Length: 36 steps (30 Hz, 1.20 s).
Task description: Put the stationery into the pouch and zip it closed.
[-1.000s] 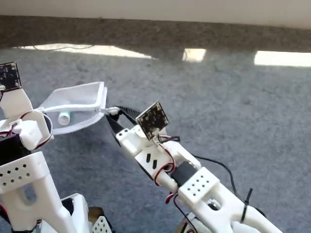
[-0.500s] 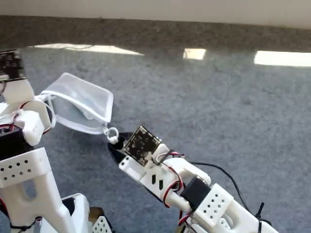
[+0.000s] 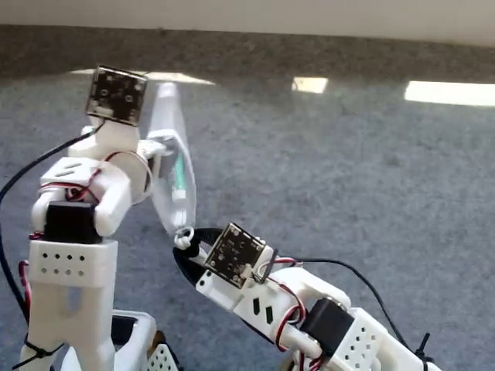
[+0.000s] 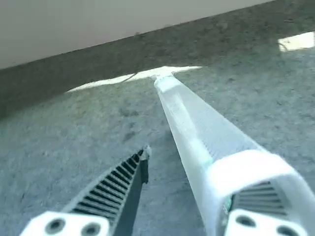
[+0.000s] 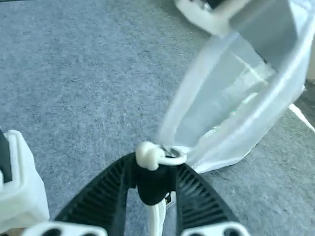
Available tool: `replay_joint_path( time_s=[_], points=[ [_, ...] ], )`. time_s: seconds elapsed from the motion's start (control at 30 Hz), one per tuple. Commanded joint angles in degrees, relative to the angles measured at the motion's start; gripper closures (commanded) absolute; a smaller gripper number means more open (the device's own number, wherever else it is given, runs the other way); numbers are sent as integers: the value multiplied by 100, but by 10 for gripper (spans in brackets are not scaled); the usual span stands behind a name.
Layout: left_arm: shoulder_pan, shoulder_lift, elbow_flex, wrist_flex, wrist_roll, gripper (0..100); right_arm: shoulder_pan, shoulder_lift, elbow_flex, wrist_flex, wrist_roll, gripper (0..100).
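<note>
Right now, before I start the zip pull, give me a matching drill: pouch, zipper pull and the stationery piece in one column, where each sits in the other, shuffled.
Column one:
1. pouch
2. zipper pull
3. green and white stationery piece

Column two:
A. lying inside the pouch
B. clamped in the right gripper
C. strung between the left gripper and the right gripper

Pairs: 1-C, 2-B, 3-A
</note>
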Motion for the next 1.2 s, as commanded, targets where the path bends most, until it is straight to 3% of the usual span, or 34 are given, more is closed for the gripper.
replay_joint_path(
  time_s=[0.0,0.2,0.5,0.83,1.03,1.17],
  points=[
    [470,-31,-505,-105,-26,726,-84,-365,31,22,97,995],
    [936,-31,-752,-53,-26,729,-75,-892,189,22,273,995],
    [1508,-31,-1420,1046,-475,730,110,-1121,233,22,264,995],
    [840,-31,-2035,1670,-527,728,673,-1121,180,22,-70,995],
    [708,-31,-2299,2224,-1116,729,1314,-1121,-110,57,-97,995],
    [734,-31,-2431,2523,-1398,730,1666,-1121,-593,620,-97,995]
  ],
)
